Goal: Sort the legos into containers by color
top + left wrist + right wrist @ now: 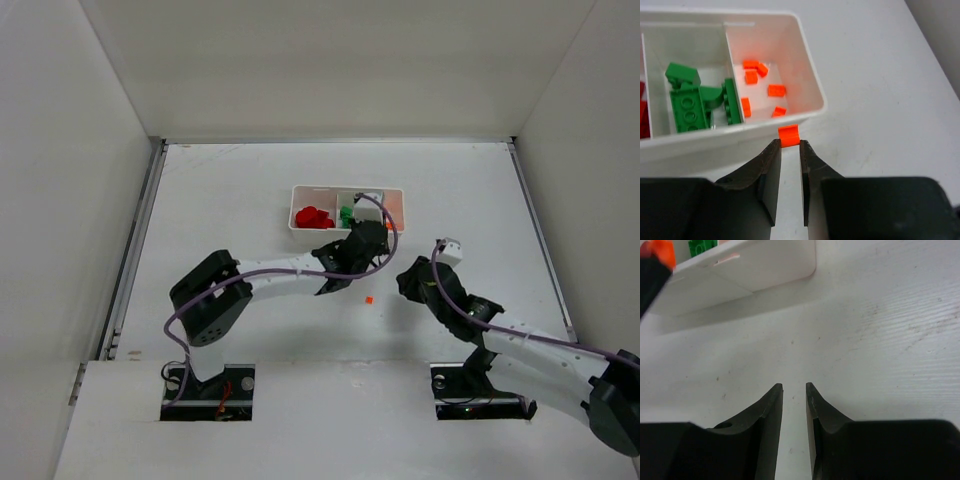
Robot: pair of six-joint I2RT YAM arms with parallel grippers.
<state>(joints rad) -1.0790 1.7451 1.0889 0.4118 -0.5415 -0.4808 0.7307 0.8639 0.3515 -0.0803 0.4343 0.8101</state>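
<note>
In the top view, the white tray [320, 188] lies on the matte white table [480, 200] with its long axis running left to right. It is thin-walled, glossy plastic with rounded corners and three square compartments. The red bricks [313, 217] are heaped in the left compartment and the green bricks [346, 215] in the middle one. The left gripper [368, 240] hangs over the tray's near edge on the right side. A loose orange piece [369, 299] lies on the table, well apart from the tray on its near side.

In the left wrist view, the black fingers are pinched on a held orange piece [788, 135]. It is tiny and smooth-faced, gripped at the very tips with its wider side running across the jaws. It sits just outside the tray's near wall by the right compartment; whether it touches the wall I cannot tell. Inside that compartment the orange pieces [776, 90] are scattered at mixed angles. The studded green bricks lie jumbled, one of them flat with its studs up.

In the right wrist view, the right gripper [794, 387] points at bare, faintly scuffed table. Its curved black jaws stand a narrow gap apart with nothing between them. The tray's rounded corner shows at the upper left.
</note>
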